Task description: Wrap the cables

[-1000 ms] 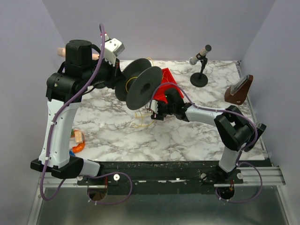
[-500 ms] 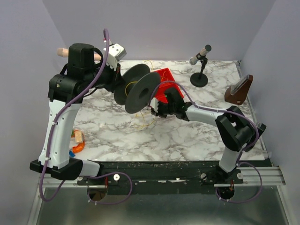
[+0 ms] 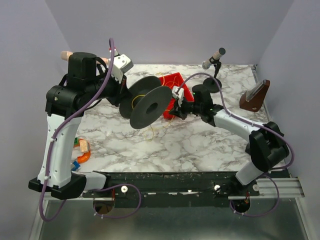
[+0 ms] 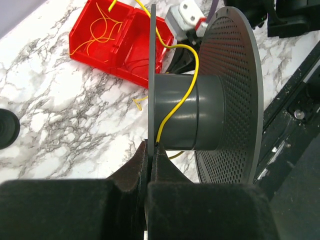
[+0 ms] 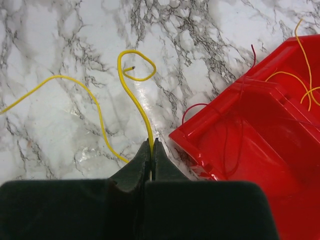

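Observation:
My left gripper (image 4: 151,150) is shut on the thin rim of a dark grey spool (image 3: 150,106), holding it up above the table. A yellow cable (image 4: 165,121) crosses the spool's core (image 4: 200,112) and runs off towards the red bin (image 4: 115,42). Just right of the spool, beside the red bin (image 3: 178,81), my right gripper (image 3: 173,111) is shut on the yellow cable (image 5: 142,117). Beyond its fingertips the cable ends in a small loop over the marble. More thin yellow and red wires lie in the bin (image 5: 260,130).
A small microphone stand (image 3: 214,75) stands at the back right and a brown wedge-shaped block (image 3: 255,96) at the right edge. Orange and blue pieces (image 3: 82,151) lie by the left arm's base. A loose length of yellow cable (image 3: 150,131) rests on the marble under the spool.
My right gripper has closed on the yellow cable and risen to the right, its arm now higher. The left arm has shifted the spool slightly and turned it.

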Controlling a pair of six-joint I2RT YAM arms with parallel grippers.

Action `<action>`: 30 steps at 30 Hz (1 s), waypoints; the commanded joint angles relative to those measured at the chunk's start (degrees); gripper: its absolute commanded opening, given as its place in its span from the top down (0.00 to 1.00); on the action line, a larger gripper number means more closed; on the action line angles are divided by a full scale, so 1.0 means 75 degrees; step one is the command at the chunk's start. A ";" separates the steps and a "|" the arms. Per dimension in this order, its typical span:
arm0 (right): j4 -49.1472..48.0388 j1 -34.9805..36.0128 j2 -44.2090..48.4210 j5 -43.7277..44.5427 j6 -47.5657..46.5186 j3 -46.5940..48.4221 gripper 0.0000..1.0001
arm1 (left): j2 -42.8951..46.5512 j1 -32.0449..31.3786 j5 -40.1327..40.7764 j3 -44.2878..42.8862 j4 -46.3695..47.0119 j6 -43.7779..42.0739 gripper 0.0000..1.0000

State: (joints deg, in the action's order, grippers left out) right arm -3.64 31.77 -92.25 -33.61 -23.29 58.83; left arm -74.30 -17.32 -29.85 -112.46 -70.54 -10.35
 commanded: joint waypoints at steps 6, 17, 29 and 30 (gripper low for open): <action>-0.0768 -0.0907 0.0709 -0.0875 0.1990 -0.0472 0.99 | 0.0192 0.0036 -0.0520 -0.0111 -0.0039 -0.0202 1.00; -0.1390 -0.1927 0.2069 0.0448 0.3082 -0.0017 0.99 | 0.0028 -0.0011 -0.0615 0.1061 -0.1047 -0.1817 1.00; -0.1063 -0.2044 0.2690 0.1924 0.2356 0.1412 0.99 | 0.0180 -0.0304 0.0112 0.2396 -0.1165 -0.2639 1.00; -0.0922 -0.2044 0.2713 0.2100 0.2251 0.1588 0.99 | 0.0204 -0.0304 0.0170 0.2514 -0.1130 -0.2640 1.00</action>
State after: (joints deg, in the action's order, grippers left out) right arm -12.29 16.86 -74.37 -25.02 -2.98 65.71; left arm -74.52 -19.42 -30.24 -95.94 -77.76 -27.55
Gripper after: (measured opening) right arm 0.014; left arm 0.018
